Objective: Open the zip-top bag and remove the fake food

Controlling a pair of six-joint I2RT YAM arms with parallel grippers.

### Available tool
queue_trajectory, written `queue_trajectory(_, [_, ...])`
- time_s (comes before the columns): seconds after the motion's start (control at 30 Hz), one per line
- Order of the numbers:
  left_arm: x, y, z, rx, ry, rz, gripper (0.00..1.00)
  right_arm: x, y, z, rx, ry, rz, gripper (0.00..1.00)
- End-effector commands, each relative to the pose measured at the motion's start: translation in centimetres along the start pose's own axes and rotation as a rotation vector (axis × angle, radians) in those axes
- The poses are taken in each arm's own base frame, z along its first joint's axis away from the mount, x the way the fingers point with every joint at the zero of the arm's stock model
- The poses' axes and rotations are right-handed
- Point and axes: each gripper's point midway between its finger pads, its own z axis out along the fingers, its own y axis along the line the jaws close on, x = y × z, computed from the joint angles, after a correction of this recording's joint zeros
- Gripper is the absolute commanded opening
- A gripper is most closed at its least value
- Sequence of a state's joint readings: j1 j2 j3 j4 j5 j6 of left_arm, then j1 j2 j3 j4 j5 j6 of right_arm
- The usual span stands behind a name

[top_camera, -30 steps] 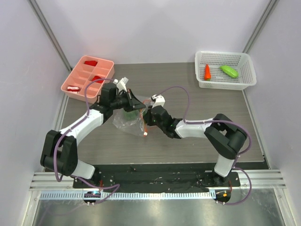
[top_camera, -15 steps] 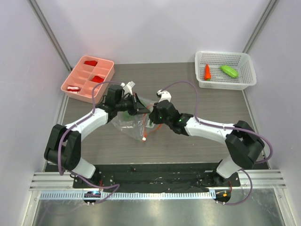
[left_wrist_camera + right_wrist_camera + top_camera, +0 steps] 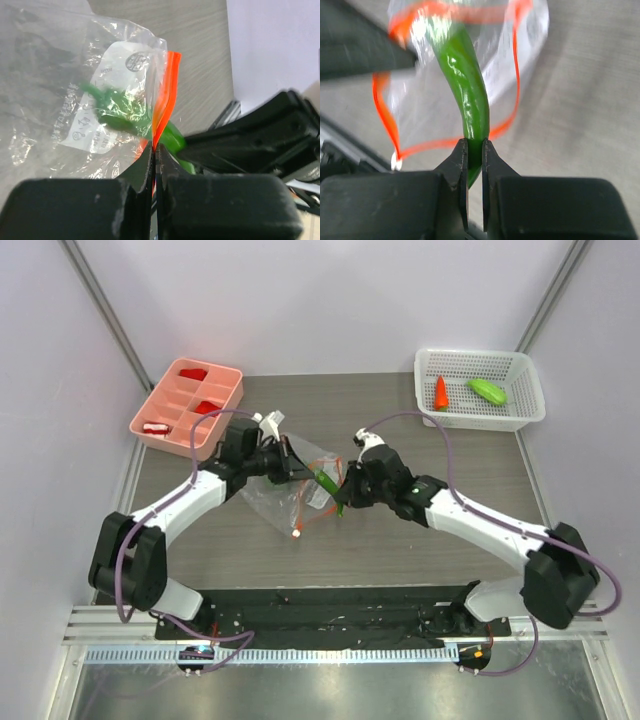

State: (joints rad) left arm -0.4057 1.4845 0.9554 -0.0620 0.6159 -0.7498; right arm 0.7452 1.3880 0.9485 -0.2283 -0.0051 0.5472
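Currently, the grey wood-grain table (image 3: pixel 430 540) carries one white mesh basket (image 3: pixel 480 421) holding two plastic vegetables (image 3: pixel 440 393). One clear crinkly zip-top bag (image 3: pixel 268 502) lies at centre, and the left hand (image 3: pixel 155 156) pinches its orange zip strip (image 3: pixel 167 95). The right hand (image 3: pixel 475 150) clamps one dark green plastic chili (image 3: pixel 467 100) in the bag's open mouth.

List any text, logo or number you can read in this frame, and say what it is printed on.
White label on the zip-top bag, left wrist view: a round stamp and dark print, both too blurred to read.
Pink tray, white basket: no text visible.
Nothing in the three views can be read.
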Motion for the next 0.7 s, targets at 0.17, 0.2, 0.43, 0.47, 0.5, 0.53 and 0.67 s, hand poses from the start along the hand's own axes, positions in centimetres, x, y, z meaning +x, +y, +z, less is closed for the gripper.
queue_trajectory(0.17, [-3.7, -1.7, -3.1, -0.024, -0.18, 0.085, 0.0, 3.8, -1.2, -7.2, -0.039, 0.07, -0.026, 0.01])
queue_trajectory(0.2, [-4.0, -1.5, -3.3, -0.028, -0.188, 0.076, 0.0, 3.3, -1.1, -8.0, -0.037, 0.046, -0.027, 0.01])
queue_trajectory(0.43, [-3.9, -1.4, -3.1, -0.021, -0.185, 0.064, 0.0, -2.5, -3.6, -10.2, 0.037, -0.125, 0.04, 0.01])
queue_trajectory(0.47, [-3.9, -1.3, -3.1, -0.023, -0.185, 0.063, 0.0, -3.6, -4.1, -10.6, 0.054, -0.157, 0.037, 0.01])
queue_trajectory(0.5, [-3.9, -1.4, -3.1, -0.02, -0.183, 0.063, 0.0, -5.6, -5.1, -11.3, 0.087, -0.212, 0.055, 0.01])
queue_trajectory(0.53, [-3.9, -1.3, -3.0, -0.021, -0.182, 0.064, 0.0, -7.0, -6.5, -11.4, 0.143, -0.253, 0.062, 0.01])
queue_trajectory(0.67, [-3.8, -1.4, -2.9, -0.014, -0.174, 0.058, 0.0, -12.5, -11.2, -12.3, 0.282, -0.387, 0.147, 0.01])
